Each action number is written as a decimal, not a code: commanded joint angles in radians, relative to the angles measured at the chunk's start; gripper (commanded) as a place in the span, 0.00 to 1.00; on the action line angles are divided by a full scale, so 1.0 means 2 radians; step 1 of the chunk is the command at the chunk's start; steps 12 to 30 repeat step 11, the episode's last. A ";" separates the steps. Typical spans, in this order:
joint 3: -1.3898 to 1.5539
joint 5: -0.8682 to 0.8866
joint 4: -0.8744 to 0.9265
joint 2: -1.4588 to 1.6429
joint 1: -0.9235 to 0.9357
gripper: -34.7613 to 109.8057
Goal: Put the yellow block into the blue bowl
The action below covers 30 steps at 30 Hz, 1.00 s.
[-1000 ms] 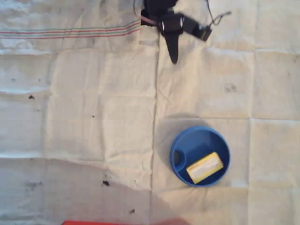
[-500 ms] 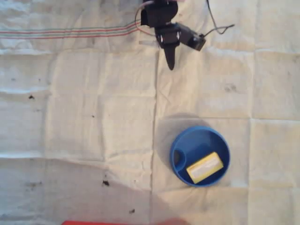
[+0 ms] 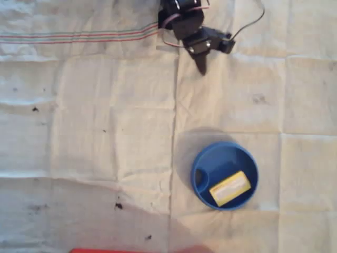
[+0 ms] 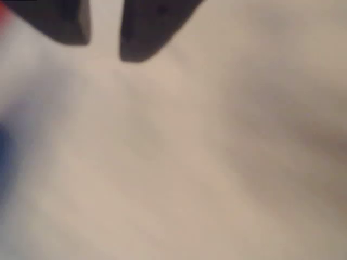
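One yellow block (image 3: 229, 188) lies inside one blue bowl (image 3: 202, 161), unmoved. The gripper (image 3: 201, 66), empty with jaws slightly parted, has retreated and swung, well apart from the bowl, over the cloth (image 3: 95, 132).

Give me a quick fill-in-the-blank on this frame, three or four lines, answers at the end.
1. The yellow block lies inside the blue ____.
2. The blue bowl sits on a creased white ____.
3. The gripper holds ____ between its fingers.
4. In the overhead view the gripper is near the ____ edge of the picture.

Missing words: bowl; cloth; nothing; top
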 commanded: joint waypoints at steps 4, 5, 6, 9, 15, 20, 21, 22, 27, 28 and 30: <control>0.031 0.005 -0.015 0.067 -0.003 0.24; 0.035 0.008 -0.015 0.067 -0.003 0.24; 0.038 0.009 -0.015 0.067 -0.003 0.24; 0.045 0.010 -0.015 0.067 -0.003 0.24; 0.052 0.010 -0.015 0.067 -0.003 0.24; 0.052 0.010 -0.015 0.067 -0.003 0.24; 0.052 0.010 -0.015 0.067 -0.003 0.24; 0.052 0.010 -0.015 0.067 -0.003 0.24; 0.052 0.010 -0.015 0.067 -0.003 0.24; 0.052 0.010 -0.015 0.067 -0.003 0.24; 0.052 0.010 -0.015 0.067 -0.003 0.24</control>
